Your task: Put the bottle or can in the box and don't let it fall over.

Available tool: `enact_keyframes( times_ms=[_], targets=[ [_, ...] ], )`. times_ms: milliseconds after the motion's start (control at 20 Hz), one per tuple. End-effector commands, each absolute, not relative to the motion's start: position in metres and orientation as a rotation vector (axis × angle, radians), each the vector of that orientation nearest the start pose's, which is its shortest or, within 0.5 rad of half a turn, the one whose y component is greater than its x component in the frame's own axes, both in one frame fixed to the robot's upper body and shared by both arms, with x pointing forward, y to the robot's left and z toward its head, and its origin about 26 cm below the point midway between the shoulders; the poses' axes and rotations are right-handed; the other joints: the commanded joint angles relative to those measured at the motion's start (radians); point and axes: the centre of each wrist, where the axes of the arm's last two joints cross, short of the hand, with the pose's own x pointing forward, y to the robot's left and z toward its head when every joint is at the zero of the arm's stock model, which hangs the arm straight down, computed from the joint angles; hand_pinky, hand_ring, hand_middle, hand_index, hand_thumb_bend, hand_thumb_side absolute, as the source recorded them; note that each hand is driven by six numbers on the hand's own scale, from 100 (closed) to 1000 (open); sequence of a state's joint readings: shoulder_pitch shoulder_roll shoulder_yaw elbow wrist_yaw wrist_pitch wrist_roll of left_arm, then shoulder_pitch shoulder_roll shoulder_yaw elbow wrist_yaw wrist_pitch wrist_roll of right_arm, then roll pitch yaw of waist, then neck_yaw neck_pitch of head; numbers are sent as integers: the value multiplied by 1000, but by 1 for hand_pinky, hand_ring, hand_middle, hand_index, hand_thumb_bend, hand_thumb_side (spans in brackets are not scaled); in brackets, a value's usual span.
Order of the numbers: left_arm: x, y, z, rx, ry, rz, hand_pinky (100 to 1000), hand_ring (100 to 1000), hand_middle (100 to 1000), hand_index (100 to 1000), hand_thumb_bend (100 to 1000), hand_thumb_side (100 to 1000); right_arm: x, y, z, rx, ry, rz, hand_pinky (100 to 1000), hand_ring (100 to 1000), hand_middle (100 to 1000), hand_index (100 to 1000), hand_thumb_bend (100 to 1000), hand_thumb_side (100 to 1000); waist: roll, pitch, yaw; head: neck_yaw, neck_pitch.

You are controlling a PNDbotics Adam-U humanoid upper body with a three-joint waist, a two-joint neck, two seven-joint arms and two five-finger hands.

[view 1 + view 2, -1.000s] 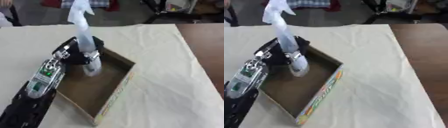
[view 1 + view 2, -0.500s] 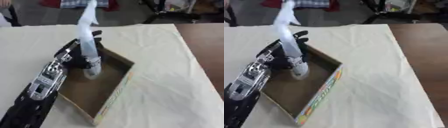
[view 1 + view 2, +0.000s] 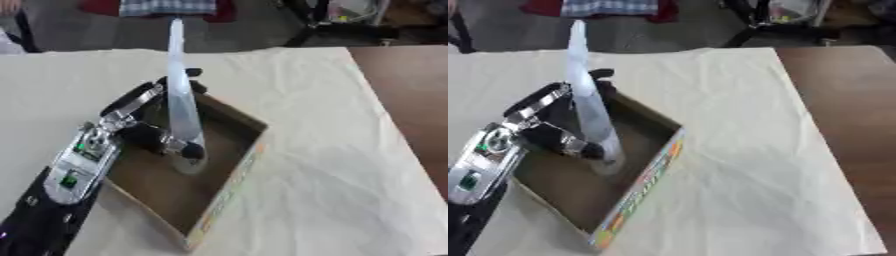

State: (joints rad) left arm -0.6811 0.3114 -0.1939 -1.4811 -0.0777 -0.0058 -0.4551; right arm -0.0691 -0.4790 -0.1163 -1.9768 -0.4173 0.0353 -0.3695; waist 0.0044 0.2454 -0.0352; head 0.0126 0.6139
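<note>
The tall pale bottle (image 3: 181, 115), low inside the box (image 3: 229, 200) between the open fingers of the left hand (image 3: 156, 137), could be toppled if released off-balance.

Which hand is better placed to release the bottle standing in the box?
The left hand. Its fingers are already open on either side of the bottle, which stands upright with its base inside the cardboard box. The right hand shows in neither view, so it would probably have to reach in first.

A brown table (image 3: 407, 95) carries a creased cream cloth (image 3: 332, 165); an open cardboard box (image 3: 229, 184) sits on the cloth.
</note>
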Motion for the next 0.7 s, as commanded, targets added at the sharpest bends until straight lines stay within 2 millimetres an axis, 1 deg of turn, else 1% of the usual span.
enact_keyframes(
  times_ms=[50, 150, 250, 350, 500, 600, 650, 700],
  targets=[
    [399, 214, 209, -88, -1929, -1038, 1000, 1000, 1000, 800, 866, 349, 269, -336, 172, -247, -2049, -204, 979, 1000, 1000, 813, 100, 508, 0, -26, 2, -7, 0],
    [396, 221, 212, -94, -1931, -1007, 1000, 1000, 1000, 804, 860, 341, 268, -336, 172, -253, -2048, -205, 979, 1000, 1000, 813, 100, 501, 2, -28, 4, -10, 2],
    [392, 226, 214, -98, -1939, -976, 1000, 1000, 1000, 821, 867, 351, 268, -337, 172, -257, -2048, -204, 981, 1000, 1000, 813, 100, 501, 2, -29, 7, -13, 3],
    [387, 230, 215, -101, -1949, -942, 1000, 1000, 1000, 793, 865, 359, 268, -337, 172, -257, -2050, -204, 981, 1000, 1000, 813, 100, 494, 2, -30, 10, -15, 2],
    [378, 241, 217, -84, -1967, -886, 1000, 1000, 1000, 785, 844, 351, 268, -338, 172, -262, -2053, -204, 982, 1000, 1000, 813, 100, 490, 2, -31, 15, -18, 4],
    [372, 252, 219, -51, -1978, -853, 1000, 1000, 1000, 792, 802, 330, 267, -339, 172, -263, -2054, -204, 982, 1000, 1000, 814, 100, 487, 2, -31, 17, -21, 4],
    [367, 261, 219, -26, -1993, -829, 1000, 1000, 1000, 790, 701, 324, 267, -339, 172, -264, -2055, -206, 982, 1000, 1000, 814, 100, 487, 2, -31, 19, -22, 3],
    [362, 269, 220, -3, -2008, -798, 1000, 1000, 1000, 791, 673, 338, 267, -339, 172, -265, -2054, -208, 982, 1000, 1000, 814, 100, 487, 1, -31, 19, -24, 2]
  ],
)
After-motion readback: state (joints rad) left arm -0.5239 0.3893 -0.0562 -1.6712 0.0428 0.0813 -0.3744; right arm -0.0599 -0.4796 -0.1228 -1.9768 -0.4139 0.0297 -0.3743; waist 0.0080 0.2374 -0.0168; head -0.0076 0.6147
